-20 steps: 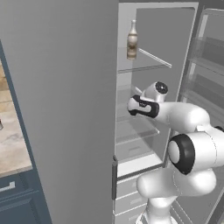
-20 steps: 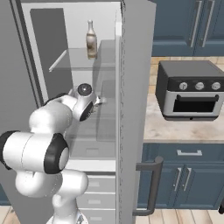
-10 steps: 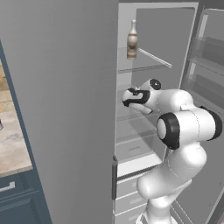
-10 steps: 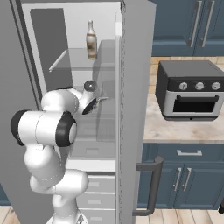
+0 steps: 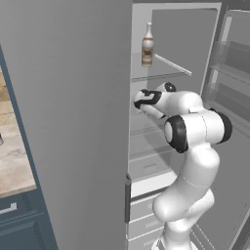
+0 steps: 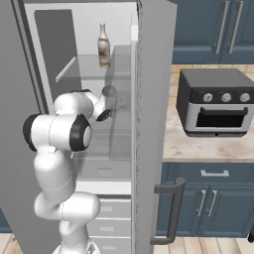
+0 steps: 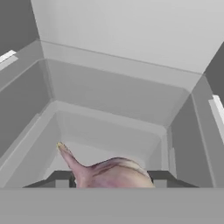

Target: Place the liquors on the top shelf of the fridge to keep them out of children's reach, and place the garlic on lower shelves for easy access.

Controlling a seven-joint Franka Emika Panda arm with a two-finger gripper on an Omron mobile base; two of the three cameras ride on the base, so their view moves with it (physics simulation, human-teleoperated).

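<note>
The grey fridge point(image 5: 63, 122) fills the left half of the left base view, its door open. A toaster oven point(image 6: 218, 101) sits on the pale surface point(image 6: 198, 144) at the right of the right base view. The white arm point(image 5: 195, 132) reaches into the fridge at centre frame, just under the top shelf point(image 5: 166, 73). The brown liquor bottle point(image 5: 147, 45) stands upright there (pale label showing). The jaws point(image 7: 109, 186) are spread wide around the pinkish garlic point(image 7: 109, 173), bottom centre of the hand view, tip pointing upper left.

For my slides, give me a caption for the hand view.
Claw carrying the garlic into the open fridge, facing its pale back wall.
</note>
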